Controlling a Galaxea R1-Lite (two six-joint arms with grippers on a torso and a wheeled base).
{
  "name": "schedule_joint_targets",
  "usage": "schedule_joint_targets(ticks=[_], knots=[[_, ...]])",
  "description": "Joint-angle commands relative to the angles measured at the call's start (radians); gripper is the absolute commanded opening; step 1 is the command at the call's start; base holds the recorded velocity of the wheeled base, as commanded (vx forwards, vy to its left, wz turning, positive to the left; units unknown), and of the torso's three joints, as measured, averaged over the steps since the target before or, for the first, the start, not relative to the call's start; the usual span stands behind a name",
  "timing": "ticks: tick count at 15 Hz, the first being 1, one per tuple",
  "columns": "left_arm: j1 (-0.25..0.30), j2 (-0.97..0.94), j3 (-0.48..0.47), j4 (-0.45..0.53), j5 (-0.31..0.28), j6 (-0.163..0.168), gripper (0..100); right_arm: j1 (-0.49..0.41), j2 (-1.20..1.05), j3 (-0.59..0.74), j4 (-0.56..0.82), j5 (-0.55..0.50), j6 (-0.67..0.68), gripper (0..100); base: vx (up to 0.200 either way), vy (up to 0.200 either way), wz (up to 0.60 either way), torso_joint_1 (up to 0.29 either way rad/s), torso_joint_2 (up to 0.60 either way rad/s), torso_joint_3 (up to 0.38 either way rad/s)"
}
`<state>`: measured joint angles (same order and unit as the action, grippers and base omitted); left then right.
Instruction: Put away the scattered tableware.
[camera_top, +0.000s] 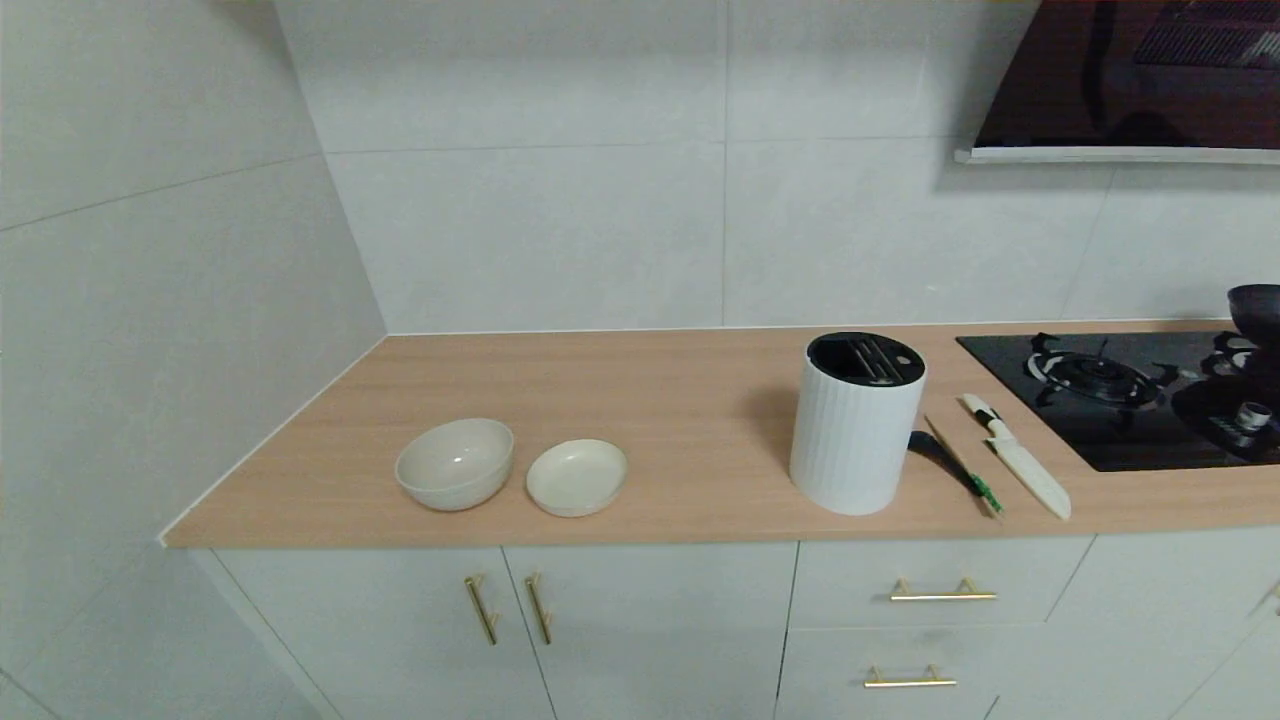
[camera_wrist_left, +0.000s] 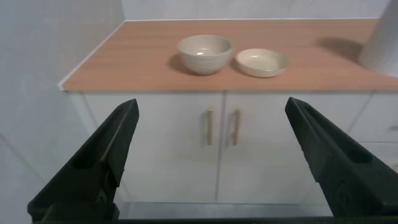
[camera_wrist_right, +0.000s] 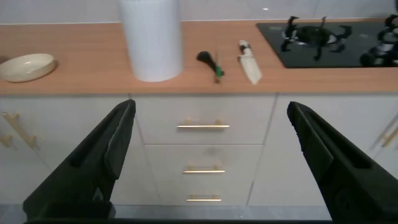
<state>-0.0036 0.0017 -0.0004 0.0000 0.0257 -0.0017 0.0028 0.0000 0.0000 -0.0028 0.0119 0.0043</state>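
White knife (camera_top: 1018, 458) lies unstowed right of the holder (camera_top: 858, 425), so your left gripper (camera_wrist_left: 211, 165) and right gripper (camera_wrist_right: 211, 165) hang released.

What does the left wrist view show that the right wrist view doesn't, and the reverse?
Left wrist only: the deep cream round bowl. Right wrist only: the white knife, the black-headed spoon, the black gas hob, the white gold-handled drawers. Both: the shallow cream dish, the white ribbed cylindrical holder, the wooden countertop.
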Motion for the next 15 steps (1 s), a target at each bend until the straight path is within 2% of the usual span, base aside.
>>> schedule_joint_targets(ticks=[1, 15], knots=[[-0.001, 0.0, 0.0, 0.0, 0.0, -0.001, 100, 0.0, 0.0, 0.0, 0.0, 0.0, 0.0, 100, 0.0, 0.2, 0.0, 0.002, 0.01, 0.007], [-0.001, 0.0, 0.0, 0.0, 0.0, 0.0, 100, 0.0, 0.0, 0.0, 0.0, 0.0, 0.0, 100, 0.0, 0.2, 0.0, 0.001, 0.0, 0.0]])
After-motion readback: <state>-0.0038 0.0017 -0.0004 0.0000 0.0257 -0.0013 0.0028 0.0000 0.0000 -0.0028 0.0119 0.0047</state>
